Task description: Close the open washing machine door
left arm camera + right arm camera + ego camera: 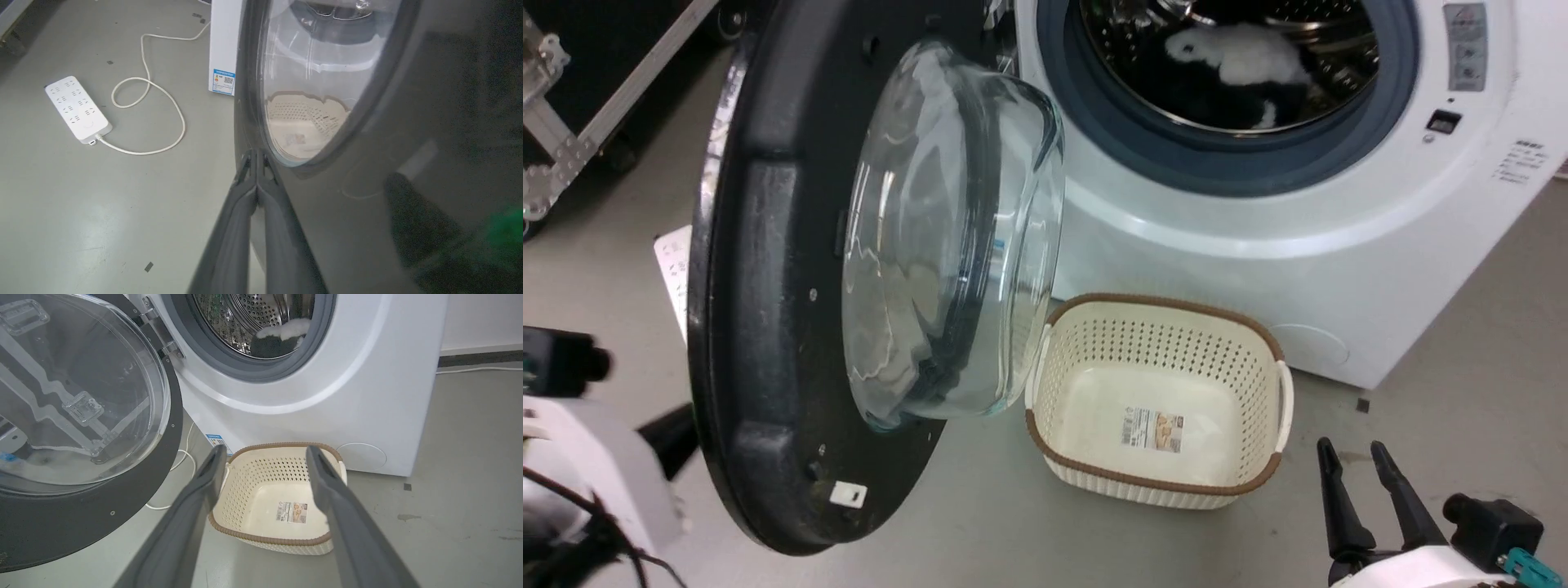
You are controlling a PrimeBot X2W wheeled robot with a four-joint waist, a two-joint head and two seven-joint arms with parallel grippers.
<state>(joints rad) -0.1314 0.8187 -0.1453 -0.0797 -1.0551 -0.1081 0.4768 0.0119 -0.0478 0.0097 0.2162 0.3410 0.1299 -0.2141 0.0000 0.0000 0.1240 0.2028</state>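
**Head view.**
- Washing machine door: swung open at 9 o'clock of the drum, top edge cut off by the frame. Its glass bowl bulges toward 3 o'clock.
- Washing machine: upper part cut off. White-and-dark laundry lies in the drum, hard to identify.
- Basket: on the grey floor, at 6 o'clock of the drum.
- Right pincer: at 5 o'clock, 2 fingers parted, holding nothing.
- Left forearm: at 8 o'clock, blurred, its end hidden behind the door.

**Left wrist view.**
- Left pincer: 2 fingers pressed together, tips at the door's glossy outer rim. Contact cannot be confirmed.
- Power strip and looped cable: on the floor at 10 o'clock.

**Right wrist view.**
- Right pincer: fingers spread, clear of the basket beyond.
- White wall: at 2 o'clock.
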